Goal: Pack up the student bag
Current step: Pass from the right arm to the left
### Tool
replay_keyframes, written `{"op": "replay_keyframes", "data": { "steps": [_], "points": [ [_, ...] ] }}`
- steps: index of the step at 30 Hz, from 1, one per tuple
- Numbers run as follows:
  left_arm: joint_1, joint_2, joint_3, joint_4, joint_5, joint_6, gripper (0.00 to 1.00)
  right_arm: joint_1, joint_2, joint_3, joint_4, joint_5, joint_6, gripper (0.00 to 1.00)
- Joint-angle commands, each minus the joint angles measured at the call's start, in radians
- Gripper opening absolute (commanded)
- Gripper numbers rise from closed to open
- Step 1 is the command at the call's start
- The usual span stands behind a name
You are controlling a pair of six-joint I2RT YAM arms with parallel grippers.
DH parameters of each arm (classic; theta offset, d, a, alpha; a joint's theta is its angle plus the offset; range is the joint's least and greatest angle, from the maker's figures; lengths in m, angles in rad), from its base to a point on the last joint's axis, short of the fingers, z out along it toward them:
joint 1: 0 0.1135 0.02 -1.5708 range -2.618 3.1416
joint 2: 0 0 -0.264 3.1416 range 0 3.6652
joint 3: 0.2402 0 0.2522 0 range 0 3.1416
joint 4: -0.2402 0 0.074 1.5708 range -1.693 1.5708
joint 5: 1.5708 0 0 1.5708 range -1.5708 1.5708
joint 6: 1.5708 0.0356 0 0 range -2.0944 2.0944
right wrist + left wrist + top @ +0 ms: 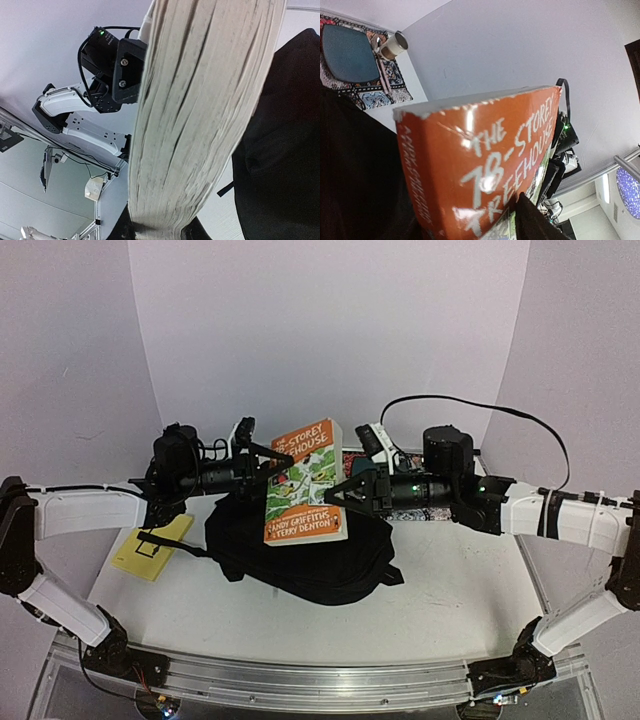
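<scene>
The student bag [300, 558], a soft black backpack, lies in the middle of the table. An orange paperback, "The 78-Storey Treehouse" [305, 483], stands tilted over the bag's upper edge. My right gripper [346, 496] is shut on the book's lower right edge; in the right wrist view the page block [200, 125] runs up from between its fingers, with the bag [285, 150] to the right. My left gripper [264, 468] is at the book's left edge, shut on it. In the left wrist view black fabric [355, 175] flanks the book cover [480, 165] and the fingers show at the bottom.
A yellow notepad [150, 548] lies at the left with a bag strap [165, 540] across it. A patterned flat item [432, 514] lies behind the right gripper. A pale cup [395, 45] lies on the patterned item. White walls close off the back and sides.
</scene>
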Motion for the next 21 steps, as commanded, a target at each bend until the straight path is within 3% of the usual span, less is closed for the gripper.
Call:
{"op": "replay_keyframes", "data": {
  "steps": [1,5,8,11,17,18,21],
  "points": [
    [0.003,-0.037,-0.007,0.193,0.056,-0.091,0.42,-0.014,-0.037,0.042,0.155,-0.027,-0.023,0.0],
    [0.003,-0.071,-0.023,0.198,0.019,-0.104,0.12,-0.017,-0.032,0.02,0.153,0.037,-0.019,0.01],
    [0.003,-0.095,-0.042,0.2,-0.035,-0.106,0.0,-0.017,-0.029,0.005,0.156,0.084,-0.009,0.13],
    [0.002,-0.121,-0.067,0.201,-0.122,-0.107,0.0,-0.017,-0.041,-0.03,0.176,0.148,0.012,0.31],
    [-0.011,-0.153,-0.102,0.222,-0.289,-0.12,0.0,-0.017,-0.089,-0.139,0.26,0.297,0.079,0.91],
    [-0.016,-0.157,-0.106,0.227,-0.322,-0.123,0.0,-0.017,-0.093,-0.16,0.285,0.312,0.096,0.96],
    [-0.04,-0.161,-0.111,0.248,-0.417,-0.125,0.0,-0.013,-0.09,-0.216,0.378,0.338,0.156,0.98]
  ]
}}
